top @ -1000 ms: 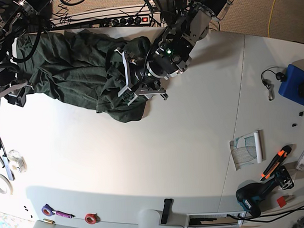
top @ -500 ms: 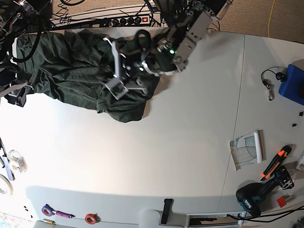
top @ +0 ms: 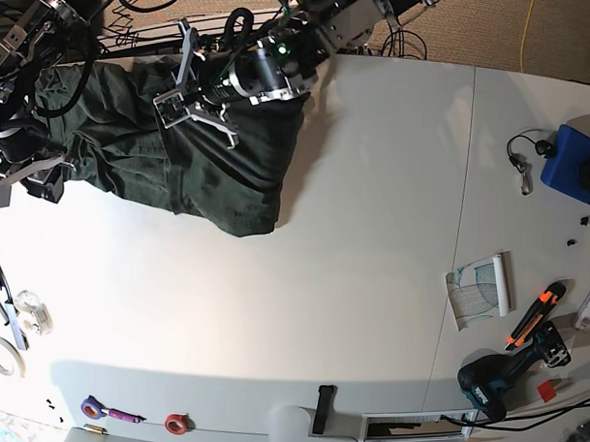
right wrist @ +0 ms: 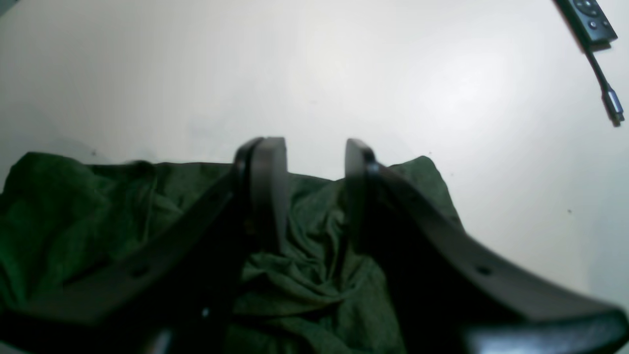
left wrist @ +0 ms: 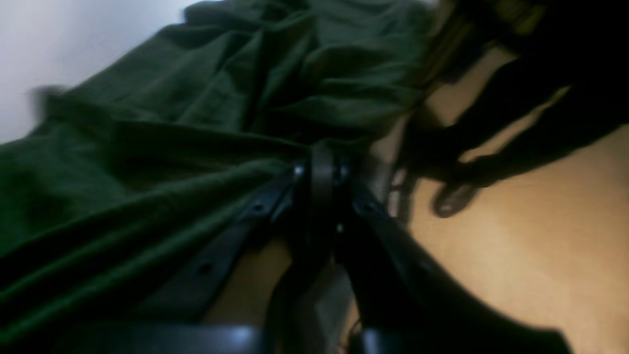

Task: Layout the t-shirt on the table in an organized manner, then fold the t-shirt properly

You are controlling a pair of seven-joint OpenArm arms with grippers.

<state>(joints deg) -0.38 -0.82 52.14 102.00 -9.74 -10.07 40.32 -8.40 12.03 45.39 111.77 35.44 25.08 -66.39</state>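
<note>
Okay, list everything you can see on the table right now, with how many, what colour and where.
t-shirt: one, dark green, crumpled, top left of base view
table: one, white, fills the view
box: one, blue, right edge
paper: one, white, right side
cutter: one, orange and black, beside paper
drill: one, teal and black, bottom right
tape ring: one, red, bottom edge
left gripper: black, shut on t-shirt
right gripper: black, open over t-shirt
</note>
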